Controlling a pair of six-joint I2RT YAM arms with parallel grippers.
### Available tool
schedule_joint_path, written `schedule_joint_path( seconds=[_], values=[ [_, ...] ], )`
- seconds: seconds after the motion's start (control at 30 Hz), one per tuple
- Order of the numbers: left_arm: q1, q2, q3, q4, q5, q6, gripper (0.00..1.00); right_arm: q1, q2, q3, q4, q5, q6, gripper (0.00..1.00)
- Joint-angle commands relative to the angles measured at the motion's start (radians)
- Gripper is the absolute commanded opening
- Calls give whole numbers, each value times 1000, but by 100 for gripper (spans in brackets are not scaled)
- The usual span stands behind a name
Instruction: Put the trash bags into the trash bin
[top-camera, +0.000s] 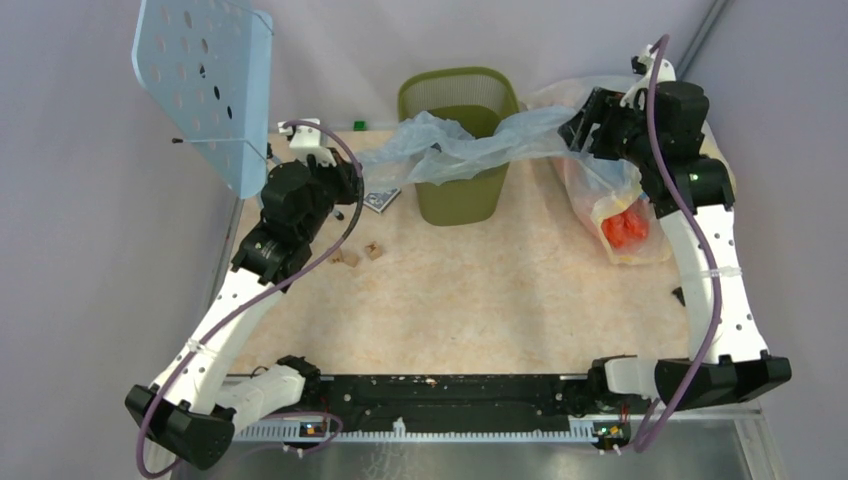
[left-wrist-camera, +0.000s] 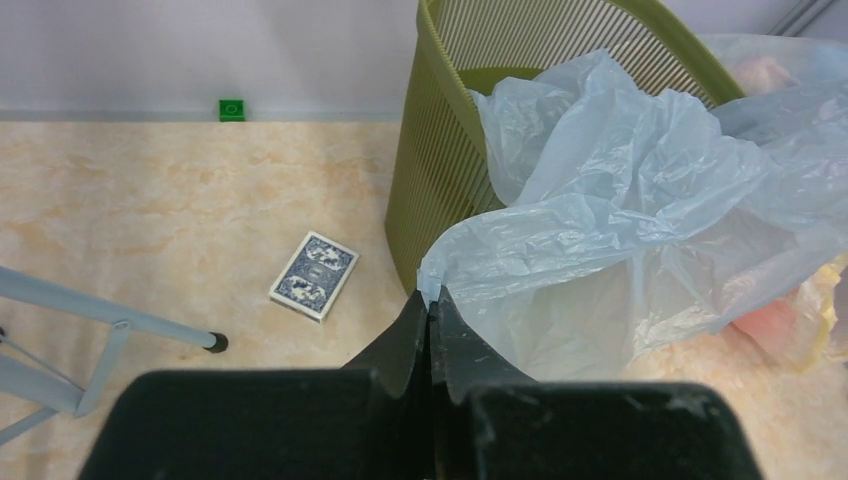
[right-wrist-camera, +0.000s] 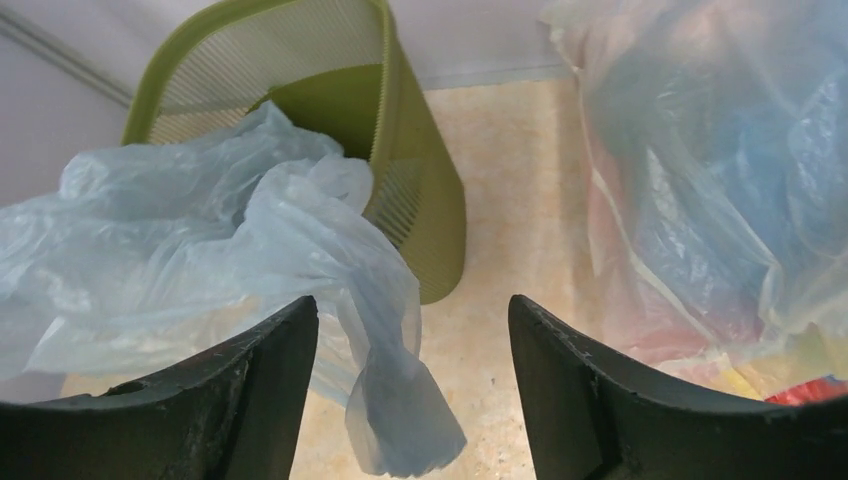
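Note:
The olive-green trash bin stands upright at the back middle of the table. A pale blue-grey trash bag is stretched across its rim, partly sagging into the opening. My left gripper is shut on the bag's left edge, seen in the left wrist view with the bag billowing over the bin. My right gripper is open at the bag's right end. In the right wrist view a twisted end of the bag hangs loose between the fingers, beside the bin.
A big clear sack of coloured items lies right of the bin, under my right arm. A playing-card box and small wooden blocks lie left of the bin. A blue perforated panel on a stand rises at back left. A green block sits by the wall.

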Motion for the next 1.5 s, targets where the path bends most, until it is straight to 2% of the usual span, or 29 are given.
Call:
schedule_joint_path(
  seconds=[0.0,0.13,0.37,0.4,0.57,0.73,0.9,1.0,1.1,1.27,1.47],
  values=[
    [4,-17,11,66,32,-19,0,-6,-47,-28,80,-159,-57,71],
    [4,-18,18,60,18,-12,0,-6,-92,-136,171,-216,-50,73],
    [4,-12,23,47,-15,-1,0,-6,-106,-151,171,-112,-19,42],
    [4,-10,23,47,-23,2,0,-5,-104,-147,164,-80,-11,35],
    [4,4,14,31,-68,7,0,-6,-77,-141,125,14,5,22],
    [4,23,-41,104,-62,3,1,-7,-28,-179,164,-10,50,20],
    [5,98,-29,135,-63,-7,1,-7,35,-195,239,-40,93,21],
    [6,136,-31,170,-57,-15,1,-8,86,-182,268,-67,100,24],
    [7,180,-34,198,-48,-18,1,-7,143,-162,289,-119,98,33],
    [15,266,-21,264,-46,-29,2,-6,245,-96,317,-143,92,38],
    [50,397,73,276,-62,-40,8,-6,389,37,283,-65,56,43]
  ],
)
